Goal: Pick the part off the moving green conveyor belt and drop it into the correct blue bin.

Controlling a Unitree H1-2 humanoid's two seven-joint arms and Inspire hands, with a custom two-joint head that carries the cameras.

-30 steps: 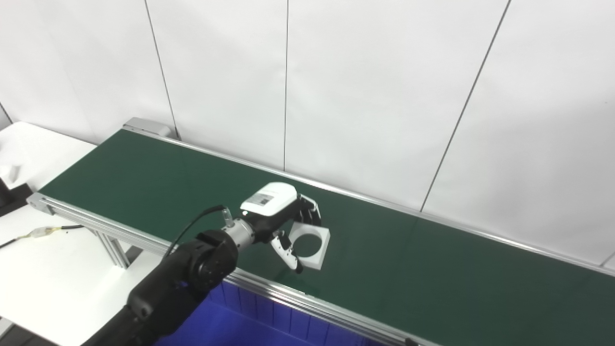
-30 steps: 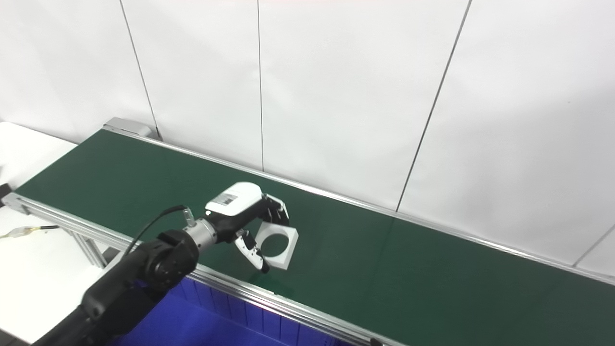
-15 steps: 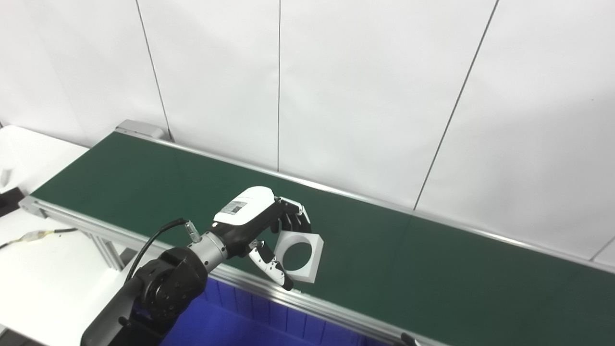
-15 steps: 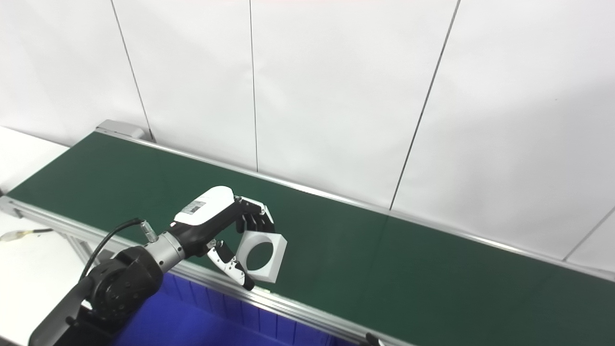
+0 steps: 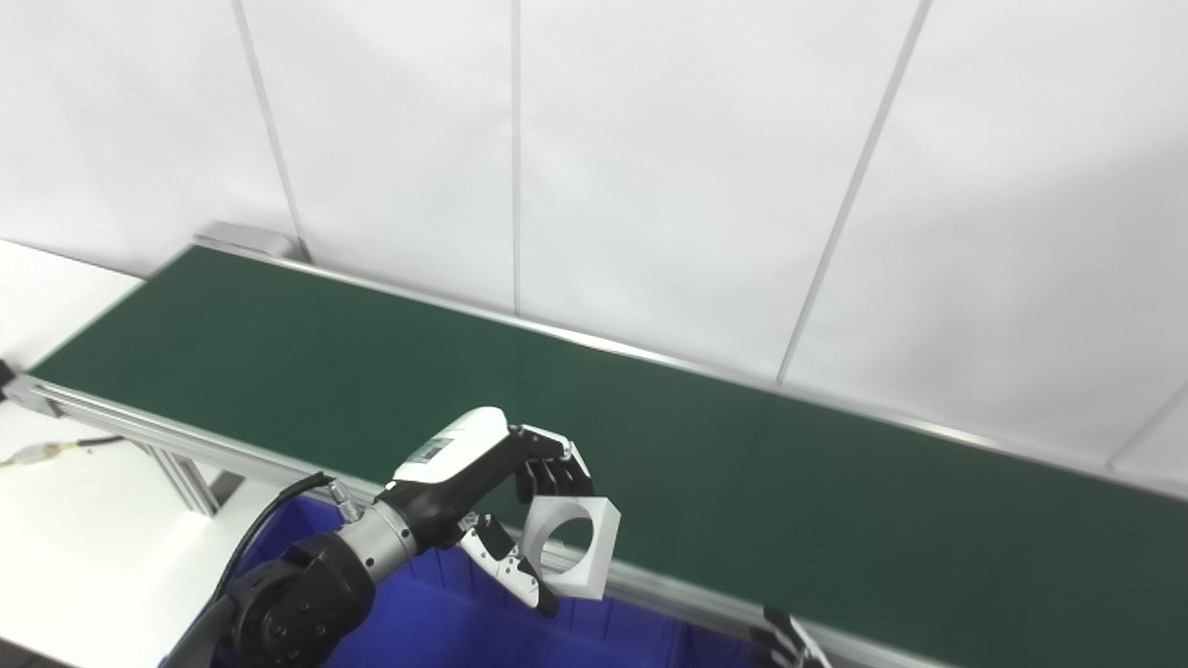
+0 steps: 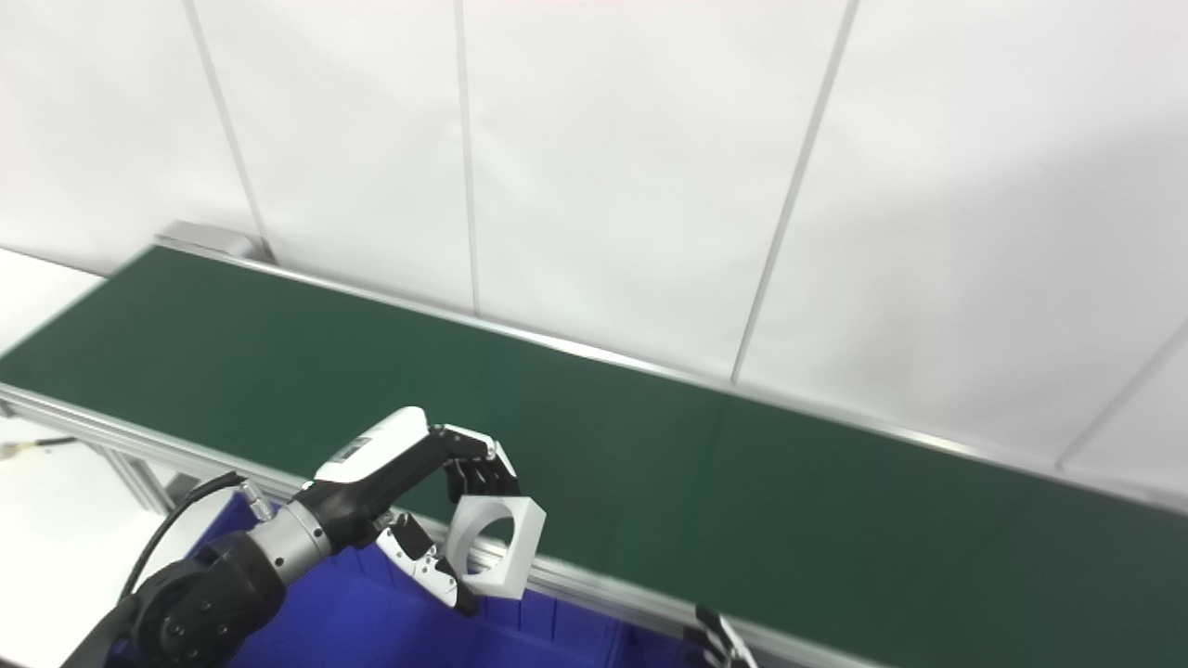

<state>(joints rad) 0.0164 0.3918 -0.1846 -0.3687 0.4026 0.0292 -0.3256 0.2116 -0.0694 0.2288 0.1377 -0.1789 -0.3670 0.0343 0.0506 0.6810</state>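
Part (image 5: 569,547), a white square block with a round hole, sits now in the lower middle of the frame, held by the left hand (image 5: 483,492). The fingers (image 5: 555,475) press on its top edge and the thumb on its lower edge, so the hand is closed on it. One second ago the part was over the green belt (image 5: 742,473); now it has come off the belt and hangs over the metal rail at the near edge, above the blue bin (image 5: 445,622). This probably means the picking is done and the drop is next. Only the fingertips of the right hand (image 5: 784,640) show at the bottom edge, so its state cannot be told. The white table (image 5: 65,520) lies at the left.
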